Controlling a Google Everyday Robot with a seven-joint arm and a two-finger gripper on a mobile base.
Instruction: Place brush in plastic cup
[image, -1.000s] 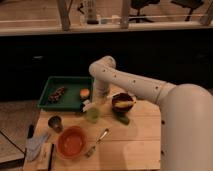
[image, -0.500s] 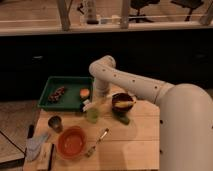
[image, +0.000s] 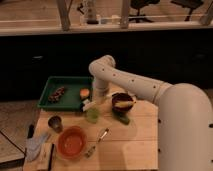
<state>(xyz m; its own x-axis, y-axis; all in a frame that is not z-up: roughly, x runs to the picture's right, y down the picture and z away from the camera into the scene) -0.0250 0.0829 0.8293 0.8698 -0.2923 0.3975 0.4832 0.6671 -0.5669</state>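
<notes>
- The pincer (image: 94, 104) is staying closed on the brush (image: 87, 105), barely shifting from a moment ago.
- The plastic cup (image: 92, 116) is standing just below the pincer on the worktop (image: 135, 145).

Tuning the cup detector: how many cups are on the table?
2. The plastic cup stands mid-table just in front of the gripper, near the green tray; a dark grey cup sits further left, beside the orange bowl. The arm may hide others.

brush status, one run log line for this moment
gripper: low, just above plastic cup | brush: at gripper, over cup rim | phase: placing, brush not seen inside cup
</notes>
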